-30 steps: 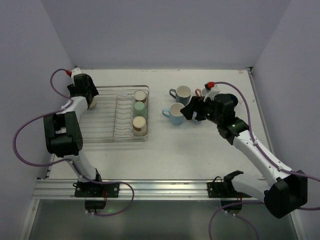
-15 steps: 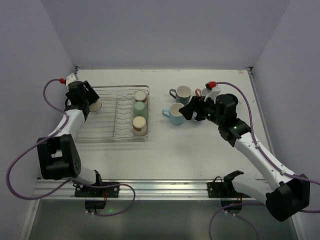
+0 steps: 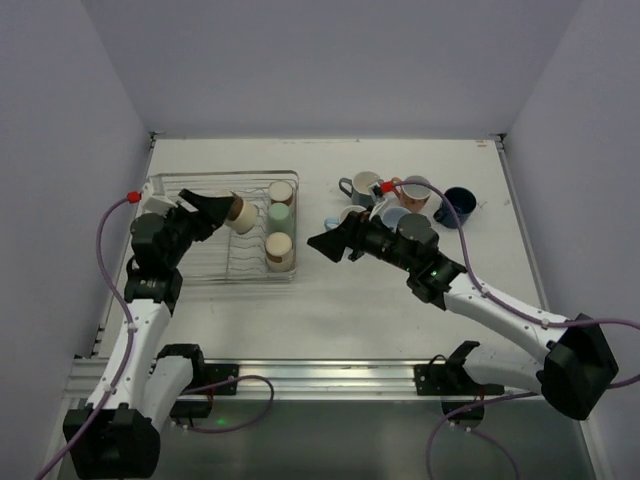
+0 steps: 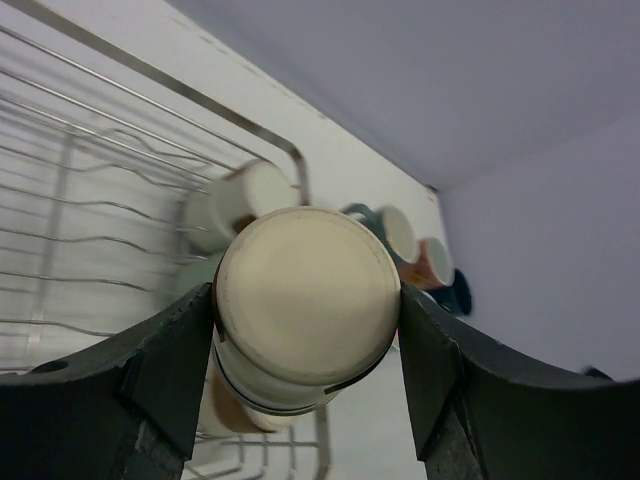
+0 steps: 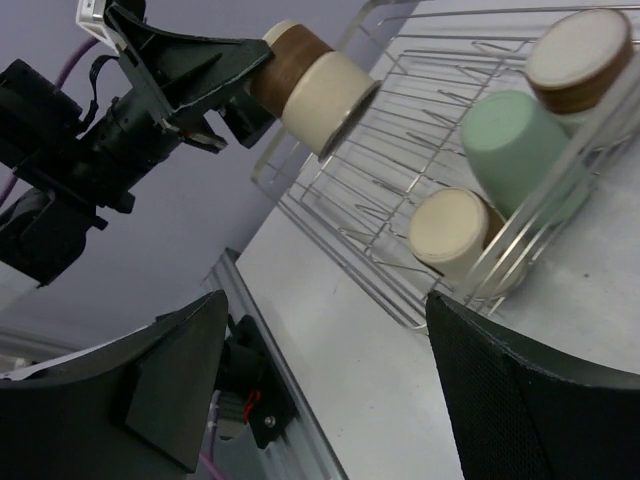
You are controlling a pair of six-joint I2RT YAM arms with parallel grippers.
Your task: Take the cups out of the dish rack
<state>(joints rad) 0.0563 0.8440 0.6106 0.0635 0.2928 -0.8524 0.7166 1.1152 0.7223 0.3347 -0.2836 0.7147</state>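
My left gripper (image 3: 230, 212) is shut on a beige tumbler (image 3: 240, 213) and holds it tilted above the silver wire dish rack (image 3: 205, 262). In the left wrist view the tumbler's base (image 4: 305, 300) fills the space between my fingers (image 4: 165, 370). Three tumblers lie along the rack's right side: beige (image 3: 282, 191), pale green (image 3: 279, 216) and beige (image 3: 279, 247). My right gripper (image 3: 322, 245) is open and empty, just right of the rack. Its wrist view shows the held tumbler (image 5: 315, 85) and the pale green one (image 5: 510, 140).
On the table right of the rack stand a grey-teal mug (image 3: 364, 185), a salmon pink mug (image 3: 415, 189) and a navy mug (image 3: 458, 205). A light blue mug (image 3: 340, 219) is partly hidden behind my right arm. Walls close in on the left, back and right.
My left arm has swung from the rack's far left corner toward its middle, lifting the beige tumbler. My right arm has moved left from the mugs toward the rack, uncovering the pink and navy mugs.
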